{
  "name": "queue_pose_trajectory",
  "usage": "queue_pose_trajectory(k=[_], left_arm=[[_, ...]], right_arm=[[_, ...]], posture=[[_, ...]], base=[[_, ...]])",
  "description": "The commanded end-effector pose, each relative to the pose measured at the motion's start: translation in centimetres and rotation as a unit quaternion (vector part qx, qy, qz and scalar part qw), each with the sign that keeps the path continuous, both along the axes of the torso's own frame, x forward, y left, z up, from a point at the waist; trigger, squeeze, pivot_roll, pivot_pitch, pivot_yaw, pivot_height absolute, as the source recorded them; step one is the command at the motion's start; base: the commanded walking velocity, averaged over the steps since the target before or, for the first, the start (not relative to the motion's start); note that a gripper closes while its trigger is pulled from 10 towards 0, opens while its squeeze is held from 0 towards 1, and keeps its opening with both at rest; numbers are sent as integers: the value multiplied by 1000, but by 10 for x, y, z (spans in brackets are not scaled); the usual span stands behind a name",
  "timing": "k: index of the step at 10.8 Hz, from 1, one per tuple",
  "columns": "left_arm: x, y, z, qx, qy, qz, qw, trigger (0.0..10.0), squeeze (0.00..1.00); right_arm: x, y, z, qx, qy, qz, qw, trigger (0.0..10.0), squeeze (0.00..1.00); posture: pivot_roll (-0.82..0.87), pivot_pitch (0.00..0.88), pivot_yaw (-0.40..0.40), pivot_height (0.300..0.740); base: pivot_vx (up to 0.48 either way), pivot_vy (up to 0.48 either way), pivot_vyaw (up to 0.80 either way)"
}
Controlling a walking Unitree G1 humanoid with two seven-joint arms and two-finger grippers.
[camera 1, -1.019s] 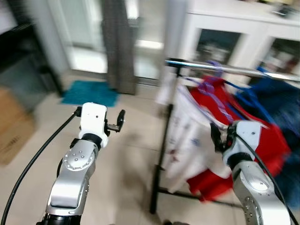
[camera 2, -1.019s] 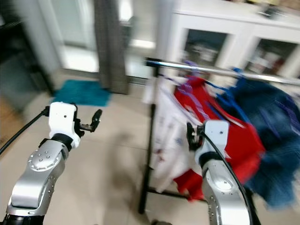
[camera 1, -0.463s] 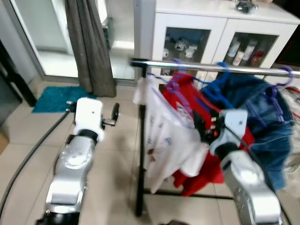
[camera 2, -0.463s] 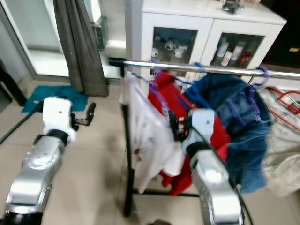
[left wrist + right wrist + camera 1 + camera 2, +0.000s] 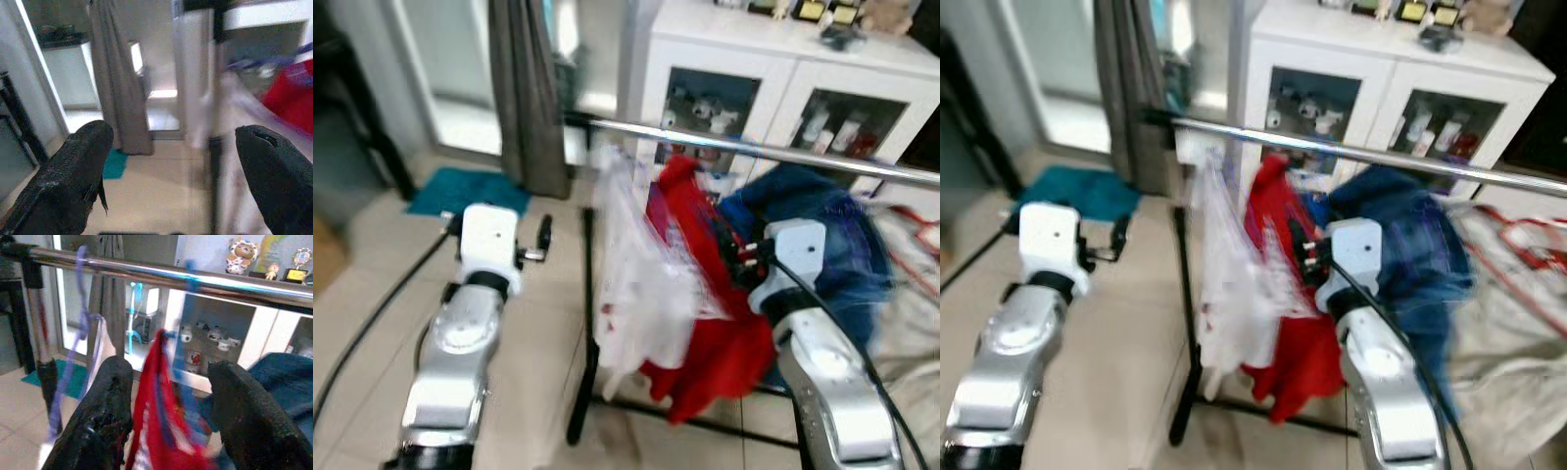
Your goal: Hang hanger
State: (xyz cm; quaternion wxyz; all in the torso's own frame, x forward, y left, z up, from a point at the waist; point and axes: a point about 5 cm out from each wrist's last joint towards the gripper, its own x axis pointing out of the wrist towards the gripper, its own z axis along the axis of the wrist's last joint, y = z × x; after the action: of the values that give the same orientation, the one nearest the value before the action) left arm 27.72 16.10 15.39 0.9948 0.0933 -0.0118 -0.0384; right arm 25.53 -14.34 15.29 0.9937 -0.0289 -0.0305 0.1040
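chrome rail (image 5: 1371, 157) of the clothes rack runs across the scene from the robot's left to its right, sloping slightly down toward the right in the head views. along it hang a white shirt (image 5: 631, 284), a red garment (image 5: 705, 294) and a blue denim piece (image 5: 1420, 245). in the right wrist view a purple hanger (image 5: 80, 318) has its hook over the rail at the left end, and its long axis drops steeply down from the hook; a blue hanger hook (image 5: 191, 279) sits further along.

the right gripper (image 5: 171, 416) is raised just below the rail, close to the red garment, its fingers apart with cloth showing between them; whether they touch any hanger i cannot tell. the left gripper (image 5: 171, 166) is held out over the tiled floor beside the rack's upright post, fingers wide apart and holding nothing.

the step looks like the end of hanging, or checking that the hook is seated. next, the right arm probably needs to back away from the clothes without dragging them, since motion blur suggests the garments are swinging.
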Motion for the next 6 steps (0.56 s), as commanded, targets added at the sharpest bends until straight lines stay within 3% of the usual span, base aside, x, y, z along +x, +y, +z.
queue_pose_trajectory(k=[1,2,3,4,6], left_arm=[[1,0,4,6,-9,0,1000,10000,1000],[2,0,4,7,-10,5,1000,10000,1000],[2,1,5,-5,-11,12,1000,10000,1000],[3,3,5,-19,-6,16,1000,10000,1000],[4,1,6,-15,-11,10,1000,10000,1000]], right_arm=[[-1,4,3,4,-12,15,1000,10000,0],[0,5,4,3,-13,7,1000,10000,0],[4,2,3,23,-10,-15,1000,10000,0],[6,4,2,40,12,4,999,10000,0],[7,0,4,44,-11,-23,999,10000,0]], posture=[[-98,11,-31,740],[-97,10,-35,740],[-95,7,-38,740],[-92,6,-40,740],[-89,1,-37,740]], base=[[0,-480,0],[0,-480,0],[0,0,0],[0,0,0],[0,0,0]])
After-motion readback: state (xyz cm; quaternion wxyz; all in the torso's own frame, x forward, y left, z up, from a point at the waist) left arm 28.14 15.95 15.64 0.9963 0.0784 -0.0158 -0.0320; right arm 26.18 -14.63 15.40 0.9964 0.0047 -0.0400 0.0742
